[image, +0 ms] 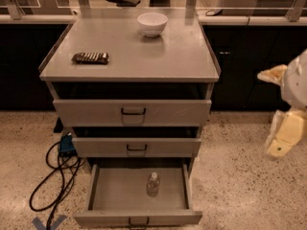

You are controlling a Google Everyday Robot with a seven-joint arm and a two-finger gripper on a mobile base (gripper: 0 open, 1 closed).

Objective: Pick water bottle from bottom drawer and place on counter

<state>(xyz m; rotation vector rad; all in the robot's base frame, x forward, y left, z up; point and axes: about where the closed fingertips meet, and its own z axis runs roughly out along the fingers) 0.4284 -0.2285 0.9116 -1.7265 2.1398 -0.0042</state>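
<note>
The grey counter [163, 56] carries 2 things. A white bowl [152, 24] stands upright near its back edge, a little right of the middle. A dark flat packet [90, 57] lies near the left rim, well apart from the bowl. The tool [279, 142] hangs off to the counter's right, higher than its top and apart from it.

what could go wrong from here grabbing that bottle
The water bottle stands upright in the bottom drawer, so a glancing touch could tip it.
The gripper sits right of the cabinet, far from the bottle; reaching in might clip the middle drawer front above.
On the counter, setting down could bump the white bowl.
</note>
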